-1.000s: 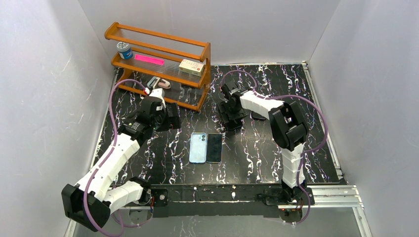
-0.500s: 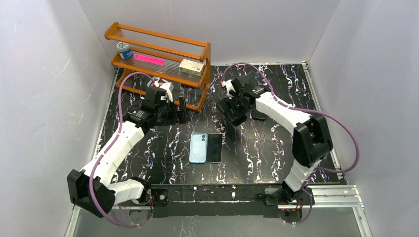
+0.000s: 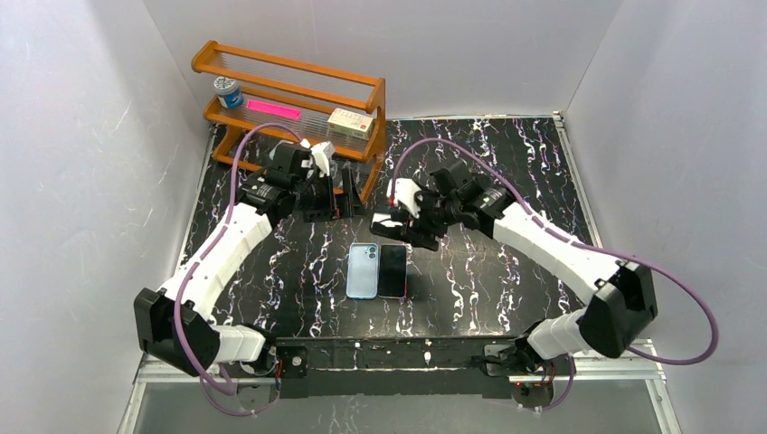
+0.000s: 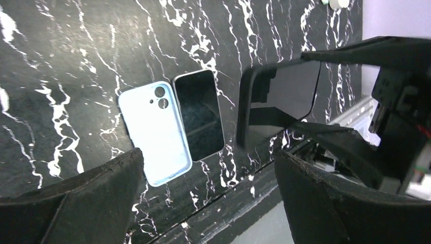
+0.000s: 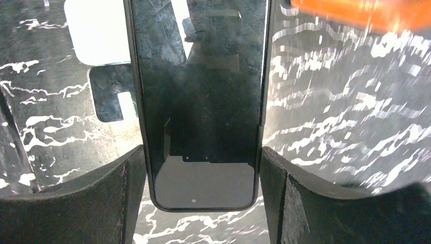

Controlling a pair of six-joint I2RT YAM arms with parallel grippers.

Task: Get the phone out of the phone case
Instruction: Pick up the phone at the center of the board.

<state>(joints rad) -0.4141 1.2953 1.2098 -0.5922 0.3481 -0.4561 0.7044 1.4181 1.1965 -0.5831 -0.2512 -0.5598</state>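
Dark cased phone (image 5: 198,76), frame centre, was clamped by the right gripper (image 5: 201,168). The left gripper (image 4: 208,157), its fingers (image 4: 76,203) spread and empty, was best closed on one case corner for peeling.

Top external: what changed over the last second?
The right hand swung slightly left as its arm unfolded. It is shut on a dark case, held just beyond the far ends of the two phones. The left hand, open, reached farther out and rightward, close to the shelf. The blue phone and black phone lie side by side as before; the shelf items are unchanged.
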